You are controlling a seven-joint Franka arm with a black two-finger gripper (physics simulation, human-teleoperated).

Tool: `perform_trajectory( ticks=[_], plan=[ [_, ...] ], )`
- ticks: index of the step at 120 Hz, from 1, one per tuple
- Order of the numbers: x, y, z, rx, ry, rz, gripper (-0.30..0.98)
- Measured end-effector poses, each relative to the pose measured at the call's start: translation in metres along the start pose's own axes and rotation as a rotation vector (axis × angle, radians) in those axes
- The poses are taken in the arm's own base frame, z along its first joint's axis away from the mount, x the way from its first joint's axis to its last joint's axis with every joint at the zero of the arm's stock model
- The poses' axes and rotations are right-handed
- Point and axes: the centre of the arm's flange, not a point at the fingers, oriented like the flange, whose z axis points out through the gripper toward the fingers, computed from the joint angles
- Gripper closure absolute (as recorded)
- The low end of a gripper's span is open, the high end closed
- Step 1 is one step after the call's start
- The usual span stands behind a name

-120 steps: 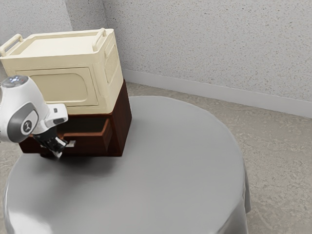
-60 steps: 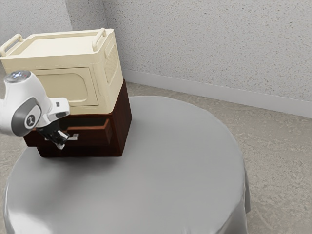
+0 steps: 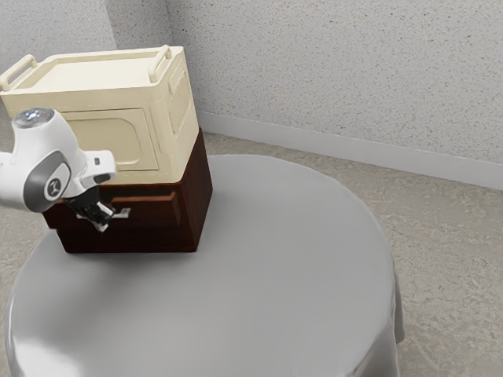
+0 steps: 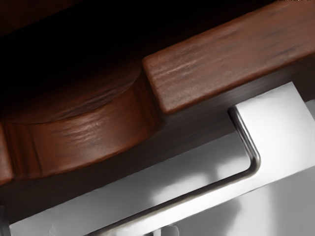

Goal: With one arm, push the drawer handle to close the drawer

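Gripper at silver drawer handle

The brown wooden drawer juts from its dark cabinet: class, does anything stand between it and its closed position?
Nothing visible does. The black gripper is at the silver metal handle, in front of the drawer, and the cream rectangular box sits atop the cabinet. The inside is too dark to judge.

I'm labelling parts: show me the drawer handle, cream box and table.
Drawer handle (image 4: 278,132): wrist view, its broad metal corner.
Cream box (image 3: 122,137): exterior view, its front panel.
Table (image 3: 275,275): exterior view, its bare top.
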Motion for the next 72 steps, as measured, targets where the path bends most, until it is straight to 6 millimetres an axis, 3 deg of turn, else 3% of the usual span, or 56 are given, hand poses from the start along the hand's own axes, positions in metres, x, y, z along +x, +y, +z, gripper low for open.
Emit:
perform_trajectory(
  ticks=[72],
  plan=[
    [0.012,-0.006,-0.005,0.029,0.054,0.025,0.77]
  ],
)
